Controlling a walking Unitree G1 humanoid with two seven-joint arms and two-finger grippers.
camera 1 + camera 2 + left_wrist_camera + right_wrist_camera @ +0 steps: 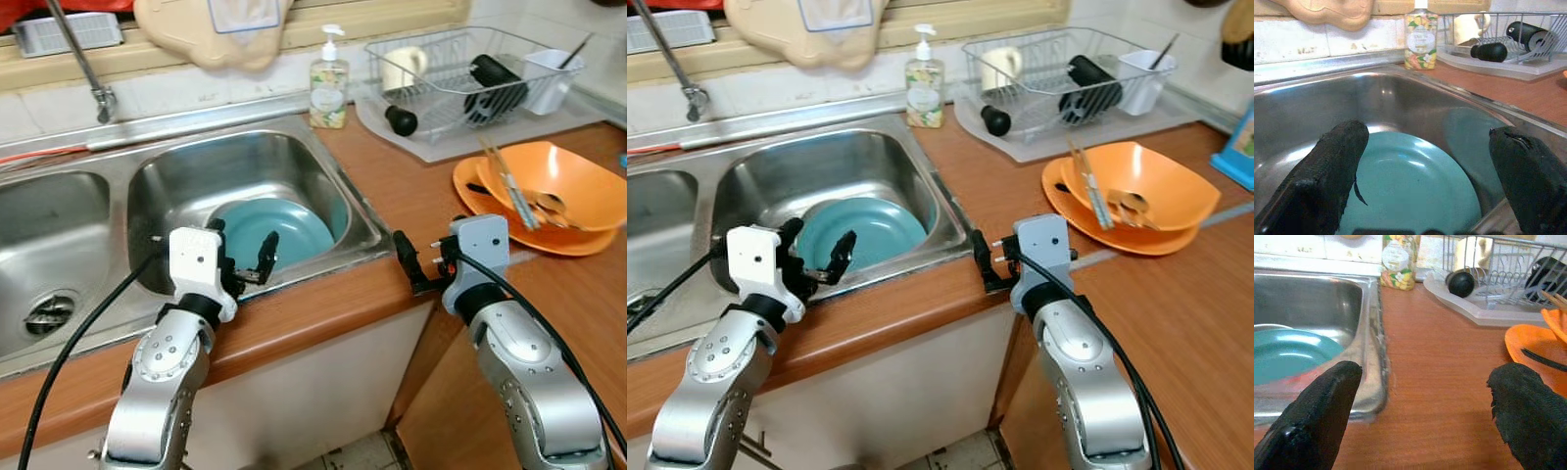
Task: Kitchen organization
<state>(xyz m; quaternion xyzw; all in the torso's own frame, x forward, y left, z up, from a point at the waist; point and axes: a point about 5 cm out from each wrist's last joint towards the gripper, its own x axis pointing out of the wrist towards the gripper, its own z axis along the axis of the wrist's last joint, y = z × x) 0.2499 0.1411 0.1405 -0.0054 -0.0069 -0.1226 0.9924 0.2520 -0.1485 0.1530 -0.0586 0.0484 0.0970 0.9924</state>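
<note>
Head cam: teal plate (277,231) sits in the right sink basin (176,186), reflected on the right wall. Left hand (243,260) hovers at the near rim, fingers spread. Right hand (411,262) is over the bench (392,186), also spread, holding nothing.

Left wrist cam: plate is glossy, prob hard, slippery if wet, chippable. I'd pinch the right edge.

Right wrist cam: orange bowls (1542,342) far right, near the dish rack (1498,269).
</note>
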